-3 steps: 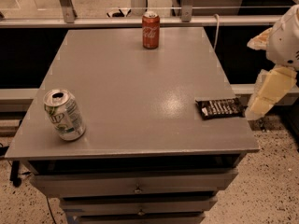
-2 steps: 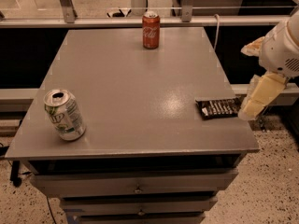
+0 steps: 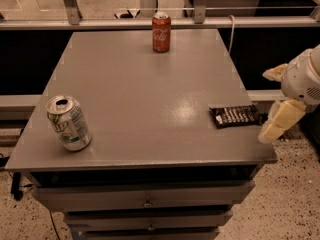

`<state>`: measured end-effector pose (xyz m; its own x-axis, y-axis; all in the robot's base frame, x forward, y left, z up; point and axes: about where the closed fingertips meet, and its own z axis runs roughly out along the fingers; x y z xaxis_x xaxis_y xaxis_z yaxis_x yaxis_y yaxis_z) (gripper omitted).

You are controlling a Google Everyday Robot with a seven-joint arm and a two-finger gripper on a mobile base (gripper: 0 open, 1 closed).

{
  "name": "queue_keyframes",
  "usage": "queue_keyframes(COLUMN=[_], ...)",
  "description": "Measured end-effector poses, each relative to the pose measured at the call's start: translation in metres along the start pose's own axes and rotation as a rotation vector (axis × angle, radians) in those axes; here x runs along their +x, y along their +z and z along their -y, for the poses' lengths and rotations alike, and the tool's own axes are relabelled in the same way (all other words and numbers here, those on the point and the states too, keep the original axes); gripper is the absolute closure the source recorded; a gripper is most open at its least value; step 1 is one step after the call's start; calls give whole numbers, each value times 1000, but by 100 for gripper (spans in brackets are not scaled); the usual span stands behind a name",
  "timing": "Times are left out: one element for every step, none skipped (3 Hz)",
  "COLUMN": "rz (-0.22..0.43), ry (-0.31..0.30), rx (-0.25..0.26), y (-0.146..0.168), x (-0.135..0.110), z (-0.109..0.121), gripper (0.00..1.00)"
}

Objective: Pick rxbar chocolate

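The rxbar chocolate [image 3: 236,116] is a flat black wrapper with white lettering, lying on the grey table [image 3: 140,94] near its right edge. My gripper [image 3: 269,105] is at the right of the table, just beyond the bar's right end and higher than it. Its two cream fingers stand apart, one finger [image 3: 280,121] nearer the front and the other farther back. It is open and holds nothing.
A red cola can [image 3: 161,32] stands upright at the table's far edge. A green-and-white can [image 3: 68,123] with an open top stands upright near the front left. Drawers run below the table front [image 3: 145,196]. A rail and a cable lie behind the table.
My gripper has moved down and slightly left, closer to the bar's right end. The bar and both cans have not moved.
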<state>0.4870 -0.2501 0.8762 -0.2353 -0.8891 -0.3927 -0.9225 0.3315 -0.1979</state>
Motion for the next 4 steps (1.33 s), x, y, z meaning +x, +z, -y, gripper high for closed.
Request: queue_keyframes(rz=[27, 56, 88, 91], ry=[21, 46, 64, 100], rx=[-12, -23, -38, -61], y=[16, 32, 48, 60], x=[9, 12, 8, 3], z=[-3, -6, -3, 3], gripper=[0, 0, 0, 17])
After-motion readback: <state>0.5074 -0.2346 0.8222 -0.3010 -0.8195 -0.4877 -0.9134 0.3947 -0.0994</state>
